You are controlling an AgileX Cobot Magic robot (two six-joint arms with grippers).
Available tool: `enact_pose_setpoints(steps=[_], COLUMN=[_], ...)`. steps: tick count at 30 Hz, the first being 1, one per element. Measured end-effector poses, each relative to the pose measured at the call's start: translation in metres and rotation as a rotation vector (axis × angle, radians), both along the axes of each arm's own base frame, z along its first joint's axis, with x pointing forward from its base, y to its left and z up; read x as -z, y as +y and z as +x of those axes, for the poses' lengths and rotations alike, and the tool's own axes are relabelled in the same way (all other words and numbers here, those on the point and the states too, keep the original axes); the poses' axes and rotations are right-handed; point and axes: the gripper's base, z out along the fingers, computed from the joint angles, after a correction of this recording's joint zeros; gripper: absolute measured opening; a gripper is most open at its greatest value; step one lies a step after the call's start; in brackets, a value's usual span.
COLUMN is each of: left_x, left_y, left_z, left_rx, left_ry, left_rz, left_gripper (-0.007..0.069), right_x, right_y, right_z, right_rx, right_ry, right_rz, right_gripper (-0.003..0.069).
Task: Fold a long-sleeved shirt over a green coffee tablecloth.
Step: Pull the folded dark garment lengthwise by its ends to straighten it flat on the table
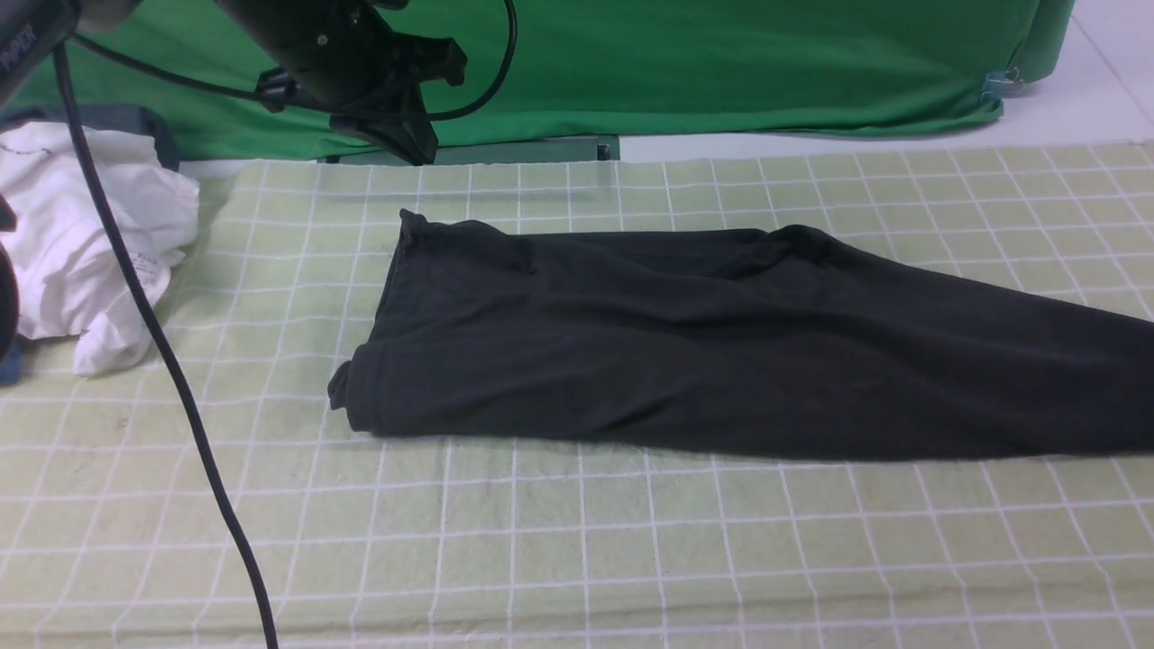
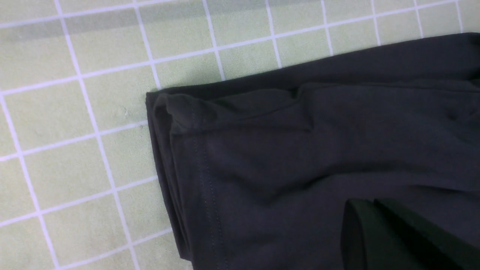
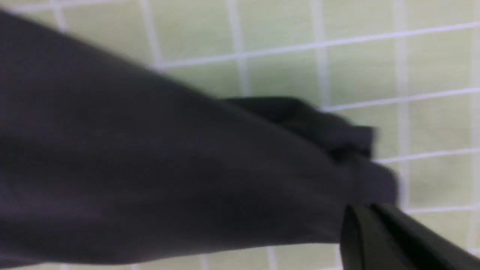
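Observation:
The long-sleeved shirt (image 1: pixel 685 342) lies as a long black band across the green coffee tablecloth (image 1: pixel 577 541), and its right end runs out of the front view. My left gripper (image 1: pixel 416 153) hangs shut and empty above the shirt's far left corner. In the left wrist view its tips (image 2: pixel 362 204) hover over the hemmed end of the shirt (image 2: pixel 300 150). In the blurred right wrist view my right gripper (image 3: pixel 360 210) is shut above the bunched end of the shirt (image 3: pixel 150 168), which lies on the table well below its tips. The right arm is out of the front view.
A crumpled white garment (image 1: pixel 81 243) lies at the left edge of the cloth. A plain bright green sheet (image 1: pixel 721 63) hangs along the back. The left arm's black cable (image 1: pixel 180 388) crosses the left part of the tablecloth down to the front edge.

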Motion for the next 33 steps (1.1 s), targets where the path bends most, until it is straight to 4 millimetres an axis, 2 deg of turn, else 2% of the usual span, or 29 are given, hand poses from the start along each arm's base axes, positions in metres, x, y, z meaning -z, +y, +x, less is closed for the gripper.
enact_pose_setpoints(steps=[3,5,7,12,13,15,18,22,26,29,32,33], left_x=[0.003,0.003,0.003,0.003,0.003,0.003,0.003,0.002,0.002,0.002,0.002,0.002], left_y=[0.0,0.0,0.0,0.0,0.0,-0.001,-0.001,-0.002,-0.002,-0.002,-0.002,-0.002], left_z=[0.001,0.001,0.001,0.001,0.001,0.001,0.001,0.001,0.001,0.001,0.001,0.001], left_rx=[0.0,0.0,-0.001,0.0,0.0,0.0,-0.013,-0.022,-0.022,-0.022,-0.022,-0.022], left_ry=[0.007,0.007,0.006,0.006,0.006,0.007,0.012,0.017,0.017,0.017,0.017,0.017], left_rz=[0.001,0.001,-0.001,-0.005,-0.005,-0.01,-0.02,-0.032,-0.032,-0.032,-0.033,-0.033], left_gripper=[0.0012,0.0012,0.0012,0.0012,0.0012,0.0012,0.0012,0.0012,0.0013,0.0013,0.0013,0.0013], right_x=[0.006,0.012,0.018,0.05,0.054,0.075,0.093,0.094,0.091,0.082,0.055,0.053], right_y=[0.012,0.039,0.064,0.134,0.139,0.168,0.185,0.189,0.182,0.174,0.152,0.153], right_z=[0.004,0.014,0.023,0.043,0.044,0.052,0.065,0.081,0.096,0.101,0.097,0.097], right_rx=[-0.026,-0.101,-0.166,-0.305,-0.315,-0.36,-0.365,-0.323,-0.236,-0.195,-0.174,-0.179], right_ry=[-0.008,-0.049,-0.086,-0.126,-0.128,-0.147,-0.213,-0.358,-0.518,-0.563,-0.55,-0.547], right_rz=[0.096,0.247,0.305,0.331,0.331,0.322,0.302,0.273,0.242,0.241,0.249,0.251], right_gripper=[0.0037,0.0059,0.0065,0.0041,0.0031,0.0002,0.0,0.0,0.0,0.0002,0.0003,0.0003])
